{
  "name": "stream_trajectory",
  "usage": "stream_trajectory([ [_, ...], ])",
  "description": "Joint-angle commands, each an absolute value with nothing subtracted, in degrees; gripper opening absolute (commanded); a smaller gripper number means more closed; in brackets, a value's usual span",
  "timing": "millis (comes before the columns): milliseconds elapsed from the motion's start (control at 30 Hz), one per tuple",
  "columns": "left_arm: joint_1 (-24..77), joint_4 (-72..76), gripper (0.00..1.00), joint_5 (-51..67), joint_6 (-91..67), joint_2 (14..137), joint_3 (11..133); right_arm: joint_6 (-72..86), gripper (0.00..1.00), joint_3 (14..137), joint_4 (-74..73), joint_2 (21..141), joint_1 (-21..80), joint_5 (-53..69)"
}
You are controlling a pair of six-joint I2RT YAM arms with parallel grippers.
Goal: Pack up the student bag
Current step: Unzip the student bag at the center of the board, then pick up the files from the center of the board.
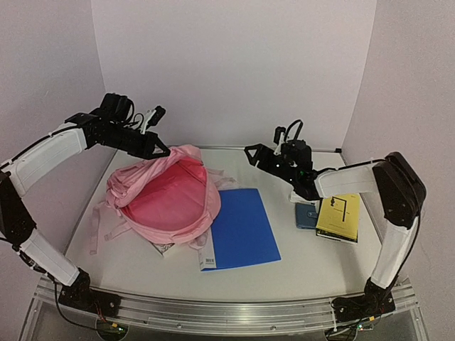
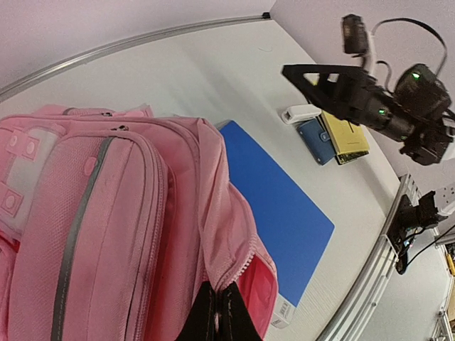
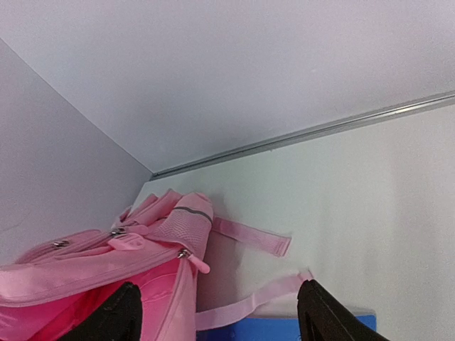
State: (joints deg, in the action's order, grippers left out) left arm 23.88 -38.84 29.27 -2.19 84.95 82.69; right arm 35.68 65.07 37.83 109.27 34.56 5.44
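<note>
Left gripper [image 1: 158,150] pinches the rim of the student bag [image 1: 167,202], likely propping its mouth open for loading. Right gripper [image 1: 264,145] hangs spread, empty, beyond the blue folder [image 1: 242,227].

Folder [image 1: 242,227] right of student bag [image 1: 167,199], book [image 1: 338,217] farther right

The pink bag [image 1: 165,202] lay left of centre, its main compartment unzipped and gaping upward, far rim raised.
</note>
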Motion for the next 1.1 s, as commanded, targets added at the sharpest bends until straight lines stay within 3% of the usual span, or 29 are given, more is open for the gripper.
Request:
stream_trajectory([
  [0,20.8,-32.1,0.00,31.3,-3.8,85.4,80.6,32.4,0.83,60.3,30.2,102.1,35.2,4.9],
  [400,19.5,-28.2,0.00,32.0,-4.0,83.1,74.1,31.9,0.96,54.1,-1.0,85.6,35.1,-11.4],
  [600,19.5,-28.0,0.00,29.4,-4.4,83.8,72.1,32.1,0.98,55.1,-16.9,83.5,33.1,-15.9],
  [733,19.5,-28.5,0.00,29.5,-5.5,84.3,72.4,32.4,0.95,56.5,-21.8,84.9,30.8,-13.8],
  [833,19.5,-28.5,0.00,29.8,-6.1,84.2,72.1,32.3,0.87,57.8,-22.2,87.1,31.1,-4.7],
  [1067,19.5,-31.1,0.00,22.0,-7.4,87.0,72.9,34.4,0.80,60.6,-21.7,91.4,38.4,3.0],
])
